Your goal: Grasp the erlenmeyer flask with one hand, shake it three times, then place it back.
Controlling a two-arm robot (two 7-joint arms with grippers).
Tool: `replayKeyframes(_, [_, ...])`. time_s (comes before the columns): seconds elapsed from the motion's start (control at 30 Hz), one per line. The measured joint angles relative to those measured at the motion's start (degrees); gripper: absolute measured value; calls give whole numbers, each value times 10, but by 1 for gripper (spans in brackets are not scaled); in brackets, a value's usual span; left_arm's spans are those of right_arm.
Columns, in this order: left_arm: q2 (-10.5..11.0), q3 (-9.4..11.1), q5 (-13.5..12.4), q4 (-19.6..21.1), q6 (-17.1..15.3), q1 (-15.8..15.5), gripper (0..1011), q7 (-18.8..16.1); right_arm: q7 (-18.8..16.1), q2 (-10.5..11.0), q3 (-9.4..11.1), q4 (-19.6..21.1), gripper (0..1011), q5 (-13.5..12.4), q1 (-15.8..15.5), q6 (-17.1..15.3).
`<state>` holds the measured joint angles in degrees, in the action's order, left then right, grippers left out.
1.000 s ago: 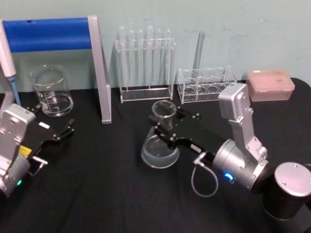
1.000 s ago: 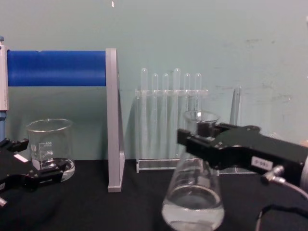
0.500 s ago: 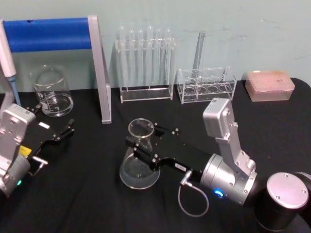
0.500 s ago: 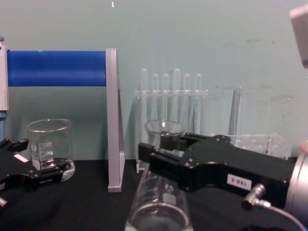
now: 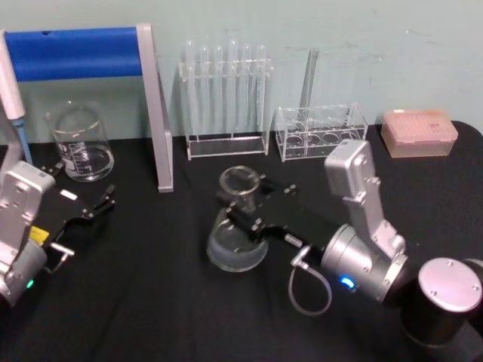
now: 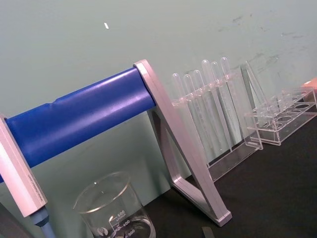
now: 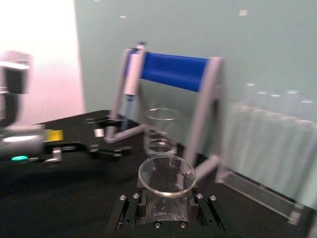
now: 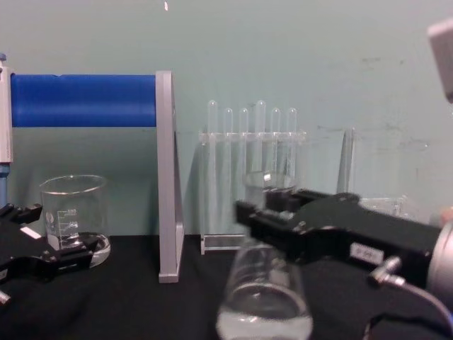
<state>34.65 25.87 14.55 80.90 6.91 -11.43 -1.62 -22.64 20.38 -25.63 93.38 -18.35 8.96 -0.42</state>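
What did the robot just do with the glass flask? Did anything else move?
The right gripper, fingers shut on the flask at its neck, swung it toward the robot's left, then partway back to the right, like a shake. It never let go. The left gripper, the beaker and the test tube rack stayed put.

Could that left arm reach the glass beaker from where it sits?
Probably yes. The left gripper sits open just in front of the beaker, with nothing between them. The blue-barred stand has a leg on each side of the beaker.
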Motion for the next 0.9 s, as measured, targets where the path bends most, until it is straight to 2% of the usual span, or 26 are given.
replayKeyframes(0.17, [0, 0, 0, 0, 0, 0, 1001, 0, 20, -4, 25, -14, 449, 1, 7, 1])
replayKeyframes(0.27, [0, 0, 0, 0, 0, 0, 1001, 0, 34, -6, 48, -27, 449, 1, 12, 3])
replayKeyframes(0.33, [0, 0, 0, 0, 0, 0, 1001, 0, 37, -7, 53, -30, 449, 1, 13, 3])
replayKeyframes(0.4, [0, 0, 0, 0, 0, 0, 1001, 0, 48, -9, 71, -42, 449, 1, 18, 3])
replayKeyframes(0.53, [0, 0, 0, 0, 0, 0, 1001, 0, 58, -9, 89, -52, 449, 1, 22, 3])
replayKeyframes(0.63, [0, 0, 0, 0, 0, 0, 1001, 0, 69, -10, 113, -62, 449, 1, 25, 2])
replayKeyframes(0.9, [0, 0, 0, 0, 0, 0, 1001, 0, 81, -15, 144, -74, 449, 1, 27, -1])
